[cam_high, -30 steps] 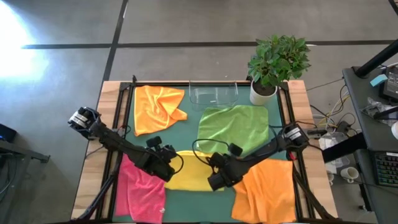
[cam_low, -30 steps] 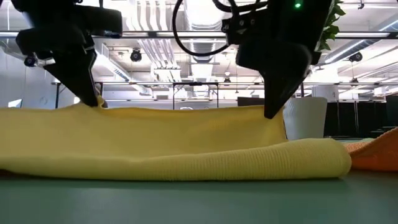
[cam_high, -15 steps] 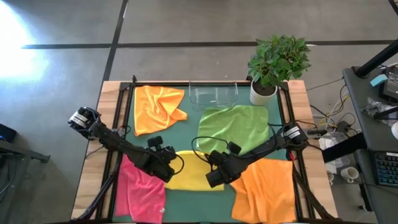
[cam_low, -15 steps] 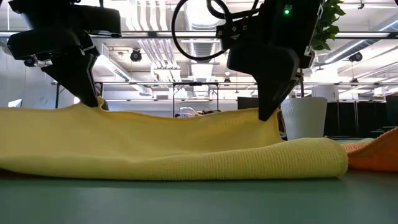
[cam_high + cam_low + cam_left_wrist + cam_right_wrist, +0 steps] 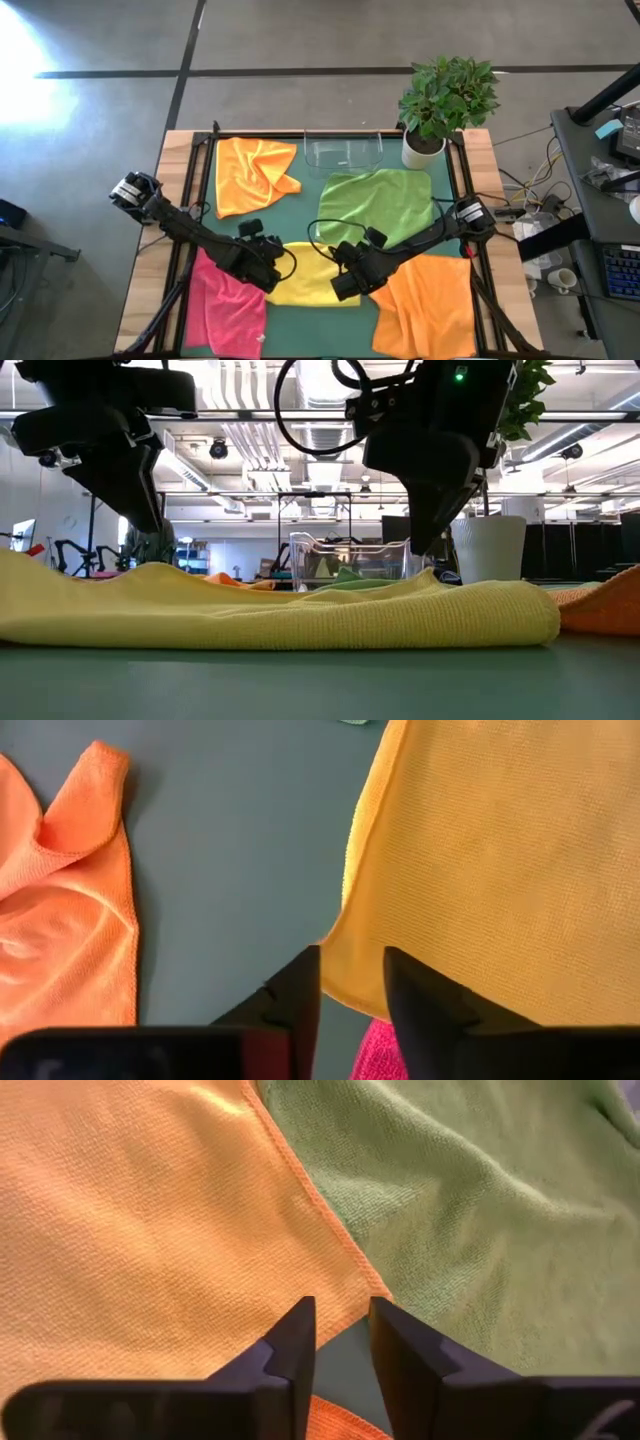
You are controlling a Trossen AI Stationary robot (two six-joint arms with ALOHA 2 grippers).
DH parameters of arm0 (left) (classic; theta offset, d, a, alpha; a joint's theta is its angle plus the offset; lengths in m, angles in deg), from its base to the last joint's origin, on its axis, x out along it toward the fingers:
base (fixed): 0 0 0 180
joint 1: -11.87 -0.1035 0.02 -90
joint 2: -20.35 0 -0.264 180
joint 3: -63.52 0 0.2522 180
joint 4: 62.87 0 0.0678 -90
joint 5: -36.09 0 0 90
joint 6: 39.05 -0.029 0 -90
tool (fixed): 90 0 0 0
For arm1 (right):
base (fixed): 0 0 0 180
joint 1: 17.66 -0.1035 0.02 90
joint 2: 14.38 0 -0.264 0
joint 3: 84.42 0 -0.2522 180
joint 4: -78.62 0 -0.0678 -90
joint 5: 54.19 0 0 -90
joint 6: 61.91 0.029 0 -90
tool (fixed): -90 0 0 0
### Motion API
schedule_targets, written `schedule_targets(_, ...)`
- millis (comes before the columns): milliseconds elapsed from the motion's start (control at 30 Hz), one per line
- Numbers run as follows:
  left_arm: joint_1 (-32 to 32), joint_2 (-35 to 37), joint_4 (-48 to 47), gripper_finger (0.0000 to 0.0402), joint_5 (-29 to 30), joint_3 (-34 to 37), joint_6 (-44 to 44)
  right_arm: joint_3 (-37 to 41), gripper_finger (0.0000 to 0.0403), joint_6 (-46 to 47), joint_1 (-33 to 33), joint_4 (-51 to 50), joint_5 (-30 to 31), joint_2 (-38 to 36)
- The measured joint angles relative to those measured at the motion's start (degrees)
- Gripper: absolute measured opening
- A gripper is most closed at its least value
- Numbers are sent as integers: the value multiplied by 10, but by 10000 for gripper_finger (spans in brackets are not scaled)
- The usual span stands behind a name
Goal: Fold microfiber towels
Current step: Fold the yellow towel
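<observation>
The yellow towel (image 5: 310, 280) lies folded on the green mat at the near middle, and looks low and flat in the low view (image 5: 300, 610). My left gripper (image 5: 272, 280) hovers open just above its left end (image 5: 350, 970). My right gripper (image 5: 343, 288) hovers open above its right end (image 5: 340, 1320), over the corner beside the lime green towel (image 5: 378, 205). A pink towel (image 5: 228, 305) lies near left. One orange towel (image 5: 425, 305) lies near right and another (image 5: 252, 172) far left.
A potted plant (image 5: 445, 100) stands at the far right corner. A clear plastic container (image 5: 343, 152) sits at the far middle. The green mat (image 5: 300, 210) shows bare between the towels. The table's wooden border (image 5: 170, 200) frames the mat.
Both grippers have let go of the yellow towel's raised edge, which a second ago hung taut between them. That upper layer has dropped onto the lower one, and the towel now lies flat and folded. The right gripper shifted slightly toward the table's left.
</observation>
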Motion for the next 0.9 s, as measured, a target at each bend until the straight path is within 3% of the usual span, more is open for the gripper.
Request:
schedule_targets(267,-4,19,-55,145,-51,-30,-12,0,105,-32,0,2,-5,-66)
schedule_targets(433,-3,55,-23,145,-51,-40,-15,0,94,-38,-1,11,-88,-107)
schedule_targets(633,6,84,162,145,-51,15,-15,3,91,-69,-17,91,-152,-97)
schedule_targets(900,32,62,456,145,-61,129,8,7,89,-51,-21,110,-155,-69)
